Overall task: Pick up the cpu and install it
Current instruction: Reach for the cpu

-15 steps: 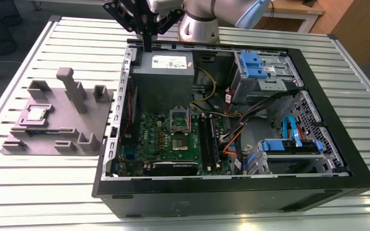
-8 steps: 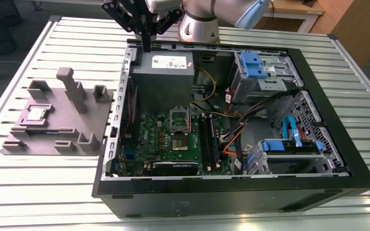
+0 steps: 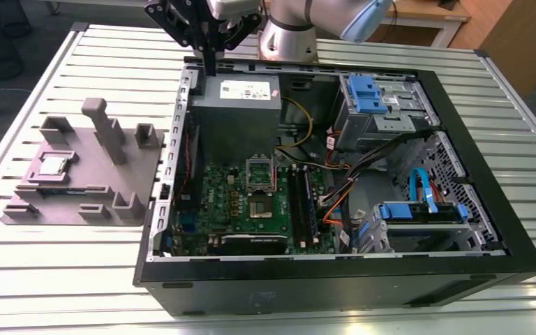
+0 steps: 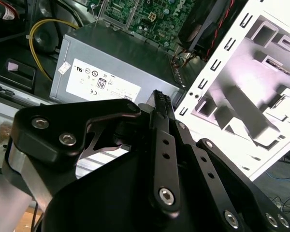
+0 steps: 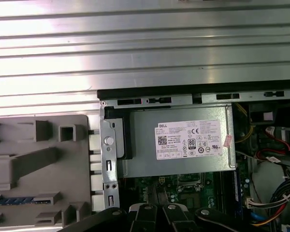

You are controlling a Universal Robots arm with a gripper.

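Note:
The cpu [image 3: 52, 165], a small silver square chip, lies in a recess of the grey fixture [image 3: 82, 195] on the exterior view's left, beside the open computer case [image 3: 343, 279]. The empty socket [image 3: 259, 185] sits in the middle of the green motherboard [image 3: 221, 202]; the first wrist view also catches the socket [image 5: 188, 181]. My gripper [image 3: 214, 70] hangs above the case's far wall, over the grey power supply [image 3: 235, 105]. It is shut with nothing in it and far from the cpu. Its black fingers [image 4: 159, 104] point toward the power supply [image 4: 111, 67].
The case holds blue drive brackets [image 3: 370, 94], cables [image 3: 343, 181] and black memory sticks [image 3: 306, 206]. The fixture has tall grey posts [image 3: 105, 129]. All of it stands on a slatted metal table [image 3: 63, 279]. The fixture [image 5: 38, 169] lies alongside the case wall [image 5: 108, 145].

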